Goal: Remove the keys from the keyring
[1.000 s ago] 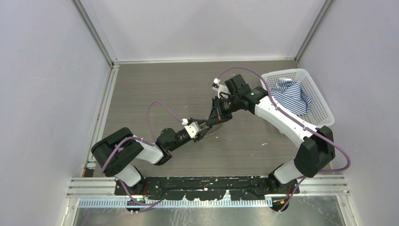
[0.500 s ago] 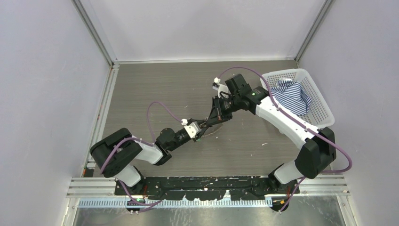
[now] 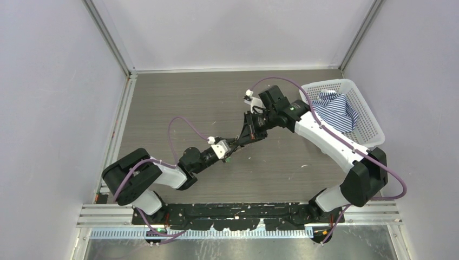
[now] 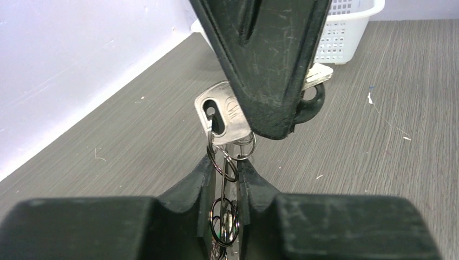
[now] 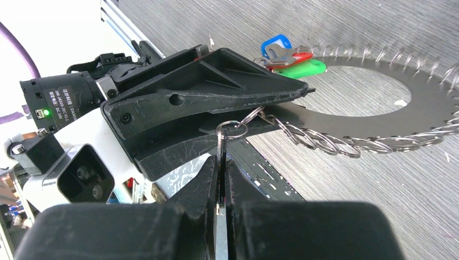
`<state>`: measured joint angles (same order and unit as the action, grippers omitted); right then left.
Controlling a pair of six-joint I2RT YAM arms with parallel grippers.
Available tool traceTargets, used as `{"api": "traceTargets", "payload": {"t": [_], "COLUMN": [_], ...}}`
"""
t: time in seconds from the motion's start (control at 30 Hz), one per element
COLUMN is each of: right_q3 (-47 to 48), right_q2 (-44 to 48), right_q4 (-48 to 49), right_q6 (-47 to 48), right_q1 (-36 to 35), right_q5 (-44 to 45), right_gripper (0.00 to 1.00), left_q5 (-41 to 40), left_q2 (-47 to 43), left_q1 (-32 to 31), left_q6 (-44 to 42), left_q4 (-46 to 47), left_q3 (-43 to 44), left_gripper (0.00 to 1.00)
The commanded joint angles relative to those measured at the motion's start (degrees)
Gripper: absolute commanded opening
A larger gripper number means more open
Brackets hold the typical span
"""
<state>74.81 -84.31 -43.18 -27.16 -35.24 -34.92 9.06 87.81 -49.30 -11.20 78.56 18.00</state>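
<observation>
In the right wrist view my right gripper (image 5: pixel 221 165) is shut on the thin blade of a silver key (image 5: pixel 220 147). A small split ring (image 5: pixel 230 130) hangs through that key's head. A chain of such rings runs to the keyring (image 5: pixel 433 111), a toothed grey ring held up off the table. More keys (image 5: pixel 289 58) with blue, red and green heads lie at its far rim. In the left wrist view my left gripper (image 4: pixel 226 165) is shut on the small rings just below the silver key's head (image 4: pixel 230 111). Both grippers meet at mid-table (image 3: pixel 238 145).
A white basket (image 3: pixel 373 127) holding a striped shirt (image 3: pixel 333 108) stands at the back right; it also shows behind the right gripper in the left wrist view. The wood-grain table (image 3: pixel 178 103) is walled on three sides.
My left gripper's jaws have drawn in from partly open onto the small rings. The left hand has edged slightly up and now covers the keyring from above. The right arm holds still.
</observation>
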Motion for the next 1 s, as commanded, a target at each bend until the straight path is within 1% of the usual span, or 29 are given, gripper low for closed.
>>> {"api": "traceTargets", "payload": {"t": [0.0, 0.1, 0.13, 0.23, 0.37, 0.6, 0.67, 0.77, 0.97], "right_q3": [2.6, 2.5, 2.3, 2.2, 2.4, 0.7, 0.7, 0.7, 1.0], "right_q2": [3.8, 4.0, 4.1, 4.0, 4.3, 4.6, 4.5, 4.4, 3.4], "right_q4": [0.5, -0.4, -0.4, -0.7, -2.3, -1.7, -1.5, -1.7, -3.2], "right_q6": [-0.3, 0.3, 0.4, 0.9, 2.6, 2.8, 2.9, 3.2, 4.7], "right_q1": [-0.5, -0.5, -0.5, -0.5, -0.4, -0.5, -0.5, -0.6, -3.0], "right_q5": [-0.4, 0.1, 0.3, 0.8, 2.5, 3.8, 3.7, 3.7, 5.1], "right_gripper": [0.01, 0.01, 0.01, 0.01, 0.01, 0.01, 0.01, 0.01, 0.01], "left_q5": [0.0, 0.7, 1.0, 1.2, -0.6, -2.4, -2.1, -3.7, -9.4], "left_q2": [-2.7, -3.2, -3.4, -4.1, -4.8, -6.1, -6.4, -6.7, -5.8], "left_q1": [0.3, 0.3, 0.3, 0.3, 0.3, 0.3, 0.3, 0.3, 0.3], "left_q6": [-0.9, -0.2, 0.2, 1.7, 4.4, 10.5, 10.8, 10.9, 15.7], "left_q4": [3.4, 3.4, 3.4, 3.4, 3.4, 3.4, 3.4, 3.4, 3.4], "left_q3": [1.0, 0.7, 0.7, 0.7, 0.6, 1.0, 1.1, 1.1, 1.8], "left_gripper": [0.12, 0.02, 0.01, 0.01, 0.00, 0.00, 0.00, 0.00, 0.00]}}
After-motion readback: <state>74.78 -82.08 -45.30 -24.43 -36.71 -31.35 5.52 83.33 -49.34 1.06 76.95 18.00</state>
